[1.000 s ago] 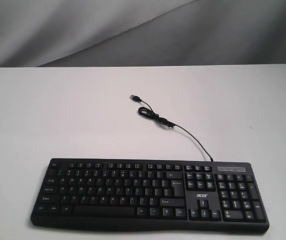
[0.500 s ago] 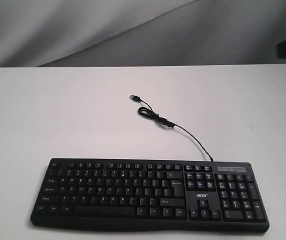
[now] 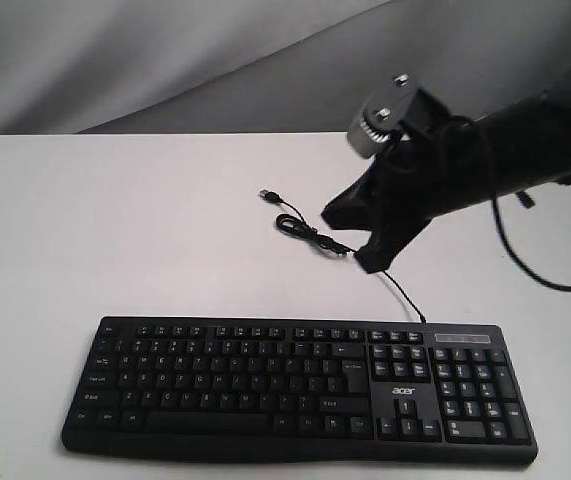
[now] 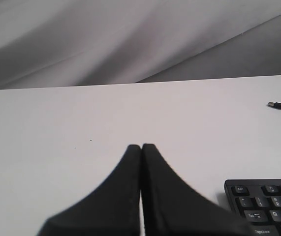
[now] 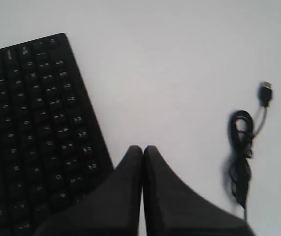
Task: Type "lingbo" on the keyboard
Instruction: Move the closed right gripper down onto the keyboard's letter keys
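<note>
One keyboard [image 3: 300, 390], one cable [image 3: 405, 295] and two grippers show. The left gripper [image 4: 141, 146] hangs over the white table [image 3: 115, 230] near the keyboard's left far corner, its fingers pressed together and holding nothing. The keyboard lies flat along the table's near edge: wide, black, with white legends and a number pad on the right. White "acer" lettering [image 3: 403, 391] sits above the arrow keys. The thin black cable runs from its back edge through a small coil to a USB plug [image 3: 268, 196]. The right gripper [image 3: 367, 264] hangs above the cable, fingers together, empty.
</note>
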You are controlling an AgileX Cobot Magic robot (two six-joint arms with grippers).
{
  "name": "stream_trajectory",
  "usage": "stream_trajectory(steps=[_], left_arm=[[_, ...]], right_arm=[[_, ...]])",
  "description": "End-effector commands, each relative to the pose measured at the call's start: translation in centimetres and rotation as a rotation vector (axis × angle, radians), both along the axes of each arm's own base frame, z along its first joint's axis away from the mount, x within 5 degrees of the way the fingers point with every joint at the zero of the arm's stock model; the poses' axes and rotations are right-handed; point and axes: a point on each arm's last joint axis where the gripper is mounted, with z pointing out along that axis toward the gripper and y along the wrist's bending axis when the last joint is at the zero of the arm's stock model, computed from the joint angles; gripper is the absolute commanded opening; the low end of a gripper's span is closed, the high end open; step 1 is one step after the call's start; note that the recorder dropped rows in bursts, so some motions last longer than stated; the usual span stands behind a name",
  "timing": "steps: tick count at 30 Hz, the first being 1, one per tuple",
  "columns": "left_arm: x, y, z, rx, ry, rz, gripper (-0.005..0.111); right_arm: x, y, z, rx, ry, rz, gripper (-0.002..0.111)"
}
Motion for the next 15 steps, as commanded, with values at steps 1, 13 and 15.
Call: stream_trajectory(steps=[1,13,15], left_arm=[[0.0,0.0,0.0,-0.001,-0.012,0.0,0.001],[0.0,0.0,0.0,-0.001,-0.012,0.0,0.001],[0.0,0.0,0.0,-0.001,-0.012,0.0,0.001]], right_arm=[[-1.4,3.3,-0.6,-0.007,-0.008,0.097,0.0],[-2.0,6.2,-4.4,-0.076,0.03,0.181,0.0],[-2.1,6.3,-5.3,-0.082,0.068,0.191,0.0]])
